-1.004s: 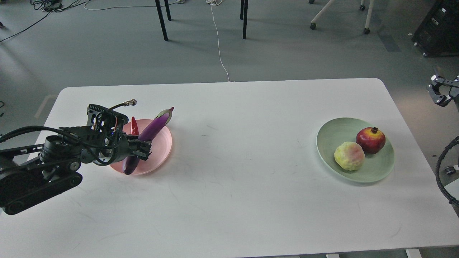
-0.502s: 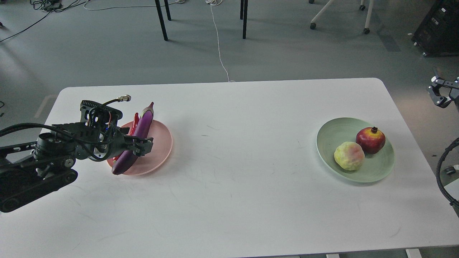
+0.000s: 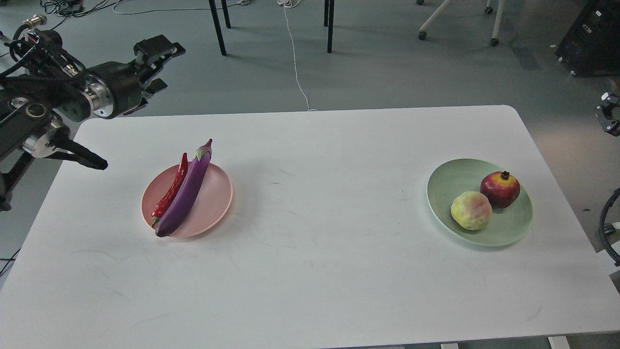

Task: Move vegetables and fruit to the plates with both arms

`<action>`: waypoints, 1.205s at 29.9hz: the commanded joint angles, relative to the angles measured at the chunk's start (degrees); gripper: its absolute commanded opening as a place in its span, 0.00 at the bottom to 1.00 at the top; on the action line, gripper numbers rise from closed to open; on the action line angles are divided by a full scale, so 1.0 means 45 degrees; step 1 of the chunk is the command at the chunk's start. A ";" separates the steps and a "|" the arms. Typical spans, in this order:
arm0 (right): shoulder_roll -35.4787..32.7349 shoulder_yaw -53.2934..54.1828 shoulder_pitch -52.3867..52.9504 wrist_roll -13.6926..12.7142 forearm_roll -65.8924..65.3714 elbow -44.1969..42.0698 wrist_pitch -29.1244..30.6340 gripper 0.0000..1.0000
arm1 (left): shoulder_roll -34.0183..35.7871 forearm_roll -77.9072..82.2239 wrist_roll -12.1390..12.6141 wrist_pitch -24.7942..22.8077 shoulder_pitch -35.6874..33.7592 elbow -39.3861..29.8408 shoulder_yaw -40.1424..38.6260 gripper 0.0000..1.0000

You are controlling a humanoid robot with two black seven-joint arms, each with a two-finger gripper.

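Note:
The purple eggplant (image 3: 185, 193) lies across the pale pink plate (image 3: 215, 201) at the table's left, its ends overhanging the rim. The red chili pepper (image 3: 171, 191) lies right beside it on the left. The dark red pomegranate (image 3: 500, 189) and the bumpy yellow-green fruit (image 3: 471, 210) sit side by side in the pale green plate (image 3: 450, 182) at the right. My left gripper (image 3: 157, 68) is open and empty, raised beyond the table's far left corner. My right gripper (image 3: 609, 116) shows only in part at the right edge, off the table.
The white table (image 3: 319, 232) has rounded far corners. Behind it on the grey floor are black table legs (image 3: 218, 26), a white cable (image 3: 295, 58) and a wheeled chair base (image 3: 457, 24). A black cable loop (image 3: 605, 232) hangs at the right edge.
My left gripper let go of the eggplant, which now lies on the pink plate beside the chili. The left arm rose and swung back to the far left. The right gripper shifted slightly right.

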 commanded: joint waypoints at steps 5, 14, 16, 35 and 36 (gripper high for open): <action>0.0099 -0.0390 -0.0128 0.0000 -0.0020 -0.0006 -0.0061 0.99 | -0.2130 -0.3446 -0.2688 0.0406 -0.0123 0.2736 -0.0958 0.98; 0.0918 -0.1038 0.0027 0.0000 0.0096 -0.0084 0.0095 0.99 | -0.3147 -0.8402 -0.3023 0.0250 0.0014 0.4694 -0.0997 0.98; 0.1268 -0.0551 0.0008 0.0000 0.0175 -0.0162 0.0096 0.99 | -0.3284 -0.9635 -0.3062 0.0094 0.0208 0.4714 -0.0997 0.98; 0.3966 0.2733 0.0515 -0.1984 0.0156 -0.1275 0.0154 0.99 | -0.4027 -1.0949 -0.3902 -0.0785 0.1557 0.4772 -0.2032 0.98; 0.3966 0.2714 0.0554 -0.1926 0.0156 -0.1237 0.0193 0.99 | -0.3930 -1.0949 -0.3902 -0.0843 0.1557 0.4772 -0.2032 0.98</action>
